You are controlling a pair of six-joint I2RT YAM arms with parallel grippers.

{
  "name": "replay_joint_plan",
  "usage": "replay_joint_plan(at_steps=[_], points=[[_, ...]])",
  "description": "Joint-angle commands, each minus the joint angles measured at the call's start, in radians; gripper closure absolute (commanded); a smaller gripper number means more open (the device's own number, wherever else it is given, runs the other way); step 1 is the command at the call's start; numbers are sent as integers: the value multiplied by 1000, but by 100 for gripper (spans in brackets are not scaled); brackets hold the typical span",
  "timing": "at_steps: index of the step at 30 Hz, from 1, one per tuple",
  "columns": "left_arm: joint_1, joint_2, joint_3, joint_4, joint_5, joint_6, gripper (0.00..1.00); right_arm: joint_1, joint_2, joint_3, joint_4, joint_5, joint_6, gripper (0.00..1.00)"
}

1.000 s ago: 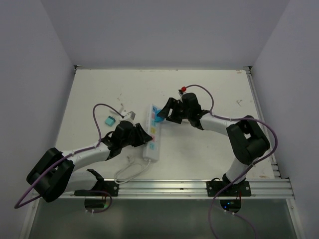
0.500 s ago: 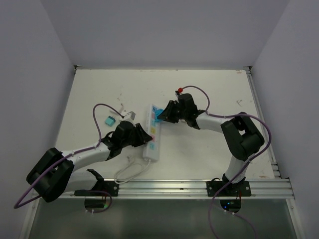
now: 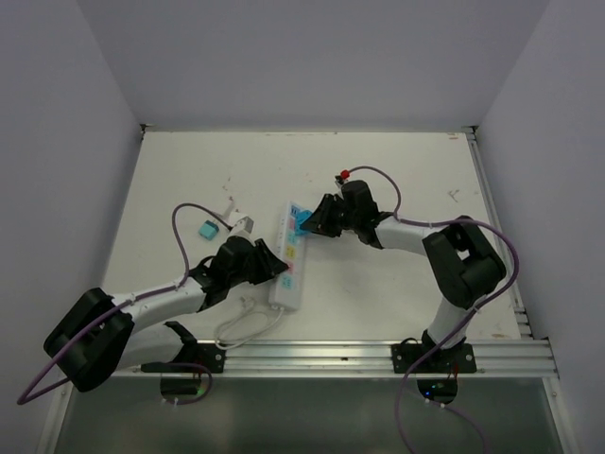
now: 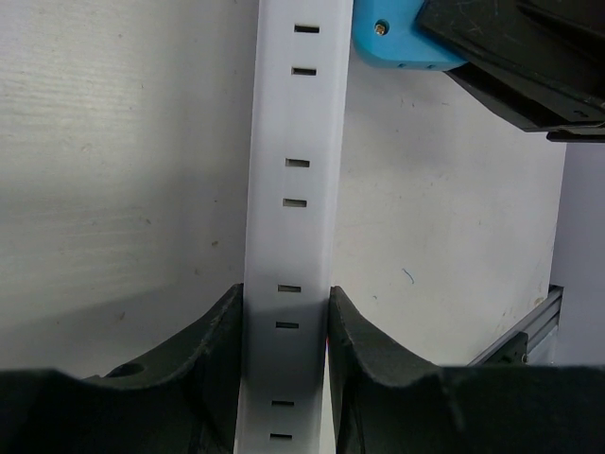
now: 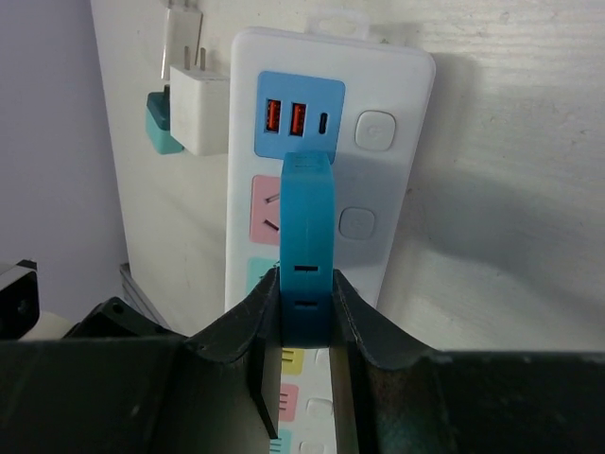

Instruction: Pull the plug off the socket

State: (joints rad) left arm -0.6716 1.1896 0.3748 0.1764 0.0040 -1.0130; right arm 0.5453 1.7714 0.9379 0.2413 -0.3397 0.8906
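Observation:
The socket [image 3: 288, 257] is a long white power strip lying on the table, its coloured outlet faces up [image 5: 378, 180]. A blue plug [image 5: 307, 232] stands on it near its far end, over the pink and teal outlets [image 3: 301, 220]. My right gripper [image 5: 305, 295] is shut on the plug, one finger on each flat side [image 3: 312, 221]. My left gripper [image 4: 284, 317] is clamped across the strip's thickness near the middle [image 3: 275, 266]. In the left wrist view the plug [image 4: 402, 43] sits against the strip's face.
A white charger [image 5: 198, 123] with a teal piece [image 3: 206, 229] lies left of the strip's far end. The strip's thin white cord [image 3: 248, 327] loops toward the front metal rail [image 3: 378, 354]. Grey walls close in on three sides.
My right gripper's jaws have closed onto the blue plug. The left arm has shifted slightly, still clamped on the strip.

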Motion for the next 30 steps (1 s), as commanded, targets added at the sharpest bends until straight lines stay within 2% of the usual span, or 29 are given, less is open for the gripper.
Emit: replay_joint_plan(at_steps=[1,12,23,26,30], points=[[17,7,-50,-173,-177,-53,100,-50,-76,-30,26,15,-4,100],[17,33,-56,-210,-199,-116,100,-64,-147,-93,81,-1,39,100],[15,27,-59,-218,-216,-144,100,-73,-286,-113,-30,116,2,100],[17,27,-59,-203,-200,-139,100,-123,-323,-142,-53,126,-15,100],[17,25,-63,-158,-173,-122,100,-302,-392,-229,-85,119,-44,100]])
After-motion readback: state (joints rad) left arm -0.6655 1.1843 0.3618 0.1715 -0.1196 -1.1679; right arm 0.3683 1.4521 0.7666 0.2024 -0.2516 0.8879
